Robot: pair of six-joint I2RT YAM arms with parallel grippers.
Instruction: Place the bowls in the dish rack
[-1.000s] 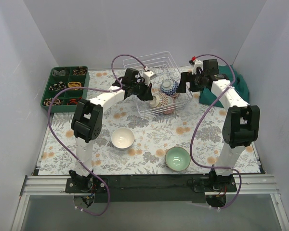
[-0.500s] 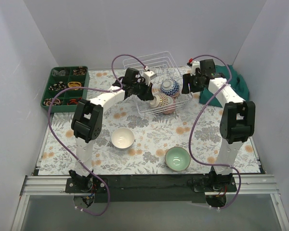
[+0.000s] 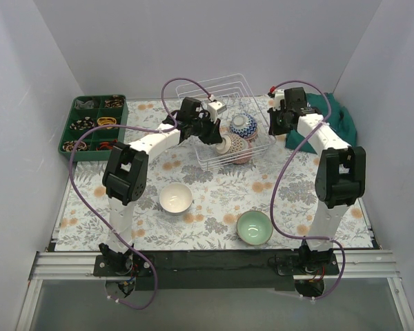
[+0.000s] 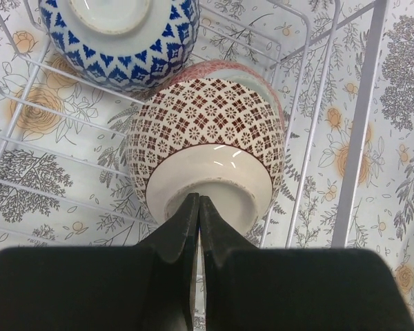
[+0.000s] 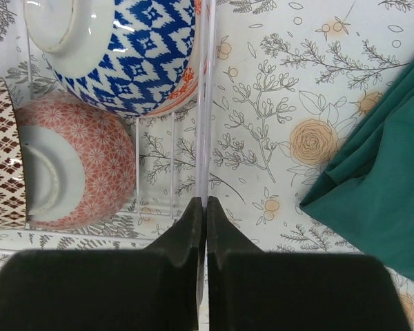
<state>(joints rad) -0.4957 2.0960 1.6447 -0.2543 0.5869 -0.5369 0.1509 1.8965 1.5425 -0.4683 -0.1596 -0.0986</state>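
- The dish rack [image 3: 214,89] stands near the far edge of the flower-printed worktop [image 3: 214,186], about midway between its left and right edges.
- Three bowls lie tipped on their sides in the rack: a blue-white patterned bowl [image 4: 117,48], a brown patterned bowl [image 4: 207,131] and a red-white patterned bowl [image 5: 90,158], which touches the brown one.
- In the right wrist view an orange-red rim [image 5: 186,77] shows under the blue-white bowl.
- The left gripper [image 4: 198,201] reaches into the rack, its fingers pressed together with nothing seen between them, and its tips are against the foot of the brown patterned bowl.
- The right gripper [image 5: 205,201] is at the rack's right side, fingers likewise closed. A rack wire runs straight to its tips; whether it is pinched cannot be told.
- A plain white bowl [image 3: 175,198] and a mint green bowl [image 3: 254,227] sit upright on the worktop toward the near edge, well apart from the rack.
- A green tray [image 3: 100,97] fills the far left corner.
- A teal cloth [image 3: 341,117] lies by the far right corner.
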